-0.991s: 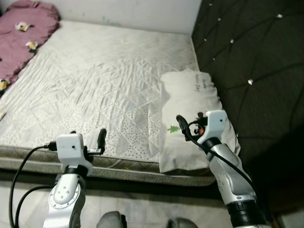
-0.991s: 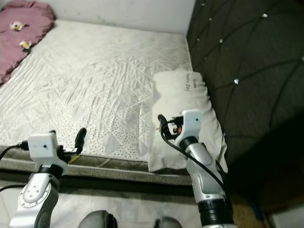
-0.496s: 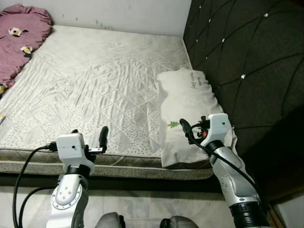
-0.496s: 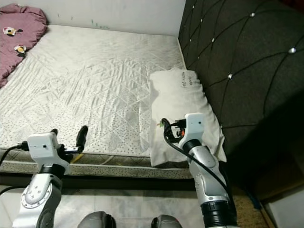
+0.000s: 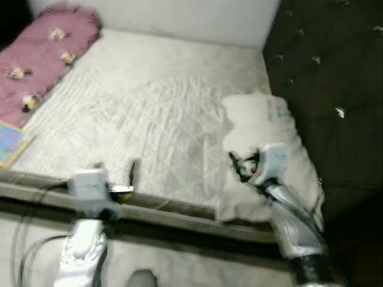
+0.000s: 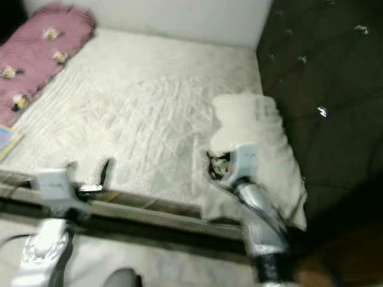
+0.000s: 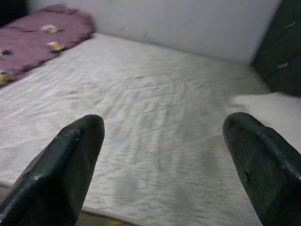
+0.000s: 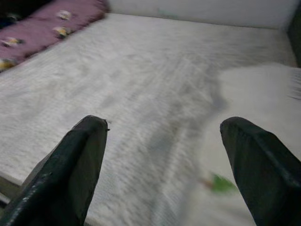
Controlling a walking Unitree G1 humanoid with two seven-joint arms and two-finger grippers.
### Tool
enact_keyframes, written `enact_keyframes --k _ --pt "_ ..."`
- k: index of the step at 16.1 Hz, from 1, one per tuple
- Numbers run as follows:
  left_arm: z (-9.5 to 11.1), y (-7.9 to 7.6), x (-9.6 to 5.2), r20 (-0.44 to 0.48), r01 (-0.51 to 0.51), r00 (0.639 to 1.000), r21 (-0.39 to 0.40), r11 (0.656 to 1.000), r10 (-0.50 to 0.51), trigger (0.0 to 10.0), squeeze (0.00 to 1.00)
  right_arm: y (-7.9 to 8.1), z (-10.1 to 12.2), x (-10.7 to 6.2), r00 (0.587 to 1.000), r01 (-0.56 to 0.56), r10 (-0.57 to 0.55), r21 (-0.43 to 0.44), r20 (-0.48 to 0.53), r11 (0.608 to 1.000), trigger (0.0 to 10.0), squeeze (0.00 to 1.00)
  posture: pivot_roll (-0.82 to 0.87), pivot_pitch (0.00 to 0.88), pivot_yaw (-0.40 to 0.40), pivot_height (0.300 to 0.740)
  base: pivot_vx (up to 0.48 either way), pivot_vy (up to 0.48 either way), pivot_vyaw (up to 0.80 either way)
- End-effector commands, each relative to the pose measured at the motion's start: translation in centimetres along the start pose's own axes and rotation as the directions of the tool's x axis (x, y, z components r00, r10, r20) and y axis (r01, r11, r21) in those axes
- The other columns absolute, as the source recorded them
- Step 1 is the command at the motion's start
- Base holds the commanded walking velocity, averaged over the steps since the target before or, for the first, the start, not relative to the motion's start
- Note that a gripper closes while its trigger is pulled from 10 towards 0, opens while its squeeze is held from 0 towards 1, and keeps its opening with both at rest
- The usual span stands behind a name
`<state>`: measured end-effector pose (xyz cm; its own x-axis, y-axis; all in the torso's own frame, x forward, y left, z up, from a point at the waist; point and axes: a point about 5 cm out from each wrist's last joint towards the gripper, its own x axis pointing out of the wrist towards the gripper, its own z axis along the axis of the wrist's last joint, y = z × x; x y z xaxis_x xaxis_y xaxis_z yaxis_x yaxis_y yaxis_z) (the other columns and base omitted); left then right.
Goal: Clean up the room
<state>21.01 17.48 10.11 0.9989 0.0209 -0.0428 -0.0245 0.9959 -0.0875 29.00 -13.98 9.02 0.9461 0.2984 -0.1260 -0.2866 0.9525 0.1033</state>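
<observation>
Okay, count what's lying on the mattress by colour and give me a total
White: 1, the soft white fabric pillow beside the dark headboard.
Pink: 1, the pink flower-patterned pillow.
Blue: 1, the flat blue item at the mattress edge, too blurred to identify.
Total: 3.

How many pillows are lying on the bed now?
2. The white pillow lies at the mattress's right side, against the dark headboard. The pink item at far left looks like a second pillow.

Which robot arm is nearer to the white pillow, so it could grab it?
The right. Its end effector hangs open over the white pillow's near end. The left end effector, open too, is out over the mattress edge, well apart from it.
</observation>
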Motion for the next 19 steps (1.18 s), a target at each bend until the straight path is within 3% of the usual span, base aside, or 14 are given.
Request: enact_keyframes --k 1,7,13,19 --pt "0.18 -0.85 0.27 0.006 0.02 1.0 -0.012 1.0 -0.02 10.0 0.0 -1.39 -0.16 -0.56 0.999 0.048 -0.049 -0.016 -0.008 0.999 10.0 0.0 0.04 0.05 -0.069 0.74 0.307 0.0 0.0" --pt "-0.06 -0.91 0.35 -0.007 0.002 1.0 -0.001 1.0 -0.002 10.0 0.0 -1.48 -0.25 -0.44 0.999 0.053 -0.053 -0.021 -0.013 0.998 10.0 0.0 0.04 0.046 -0.07 0.74 0.0 0.0 0.0" --pt "-0.14 -0.98 0.36 -0.013 0.001 1.0 -0.006 1.0 -0.002 10.0 0.0 -1.51 -0.4 -0.38 0.998 0.056 -0.056 -0.026 -0.022 0.998 10.0 0.0 0.04 0.052 -0.071 0.74 0.0 0.454 -0.62" --pt "-0.17 -0.88 0.35 -0.012 -0.011 1.0 -0.023 1.0 0.011 10.0 0.0 -1.52 -0.43 -0.36 0.998 0.058 -0.059 -0.025 -0.024 0.998 10.0 0.0 0.04 0.055 -0.069 0.74 0.0 0.48 0.0"
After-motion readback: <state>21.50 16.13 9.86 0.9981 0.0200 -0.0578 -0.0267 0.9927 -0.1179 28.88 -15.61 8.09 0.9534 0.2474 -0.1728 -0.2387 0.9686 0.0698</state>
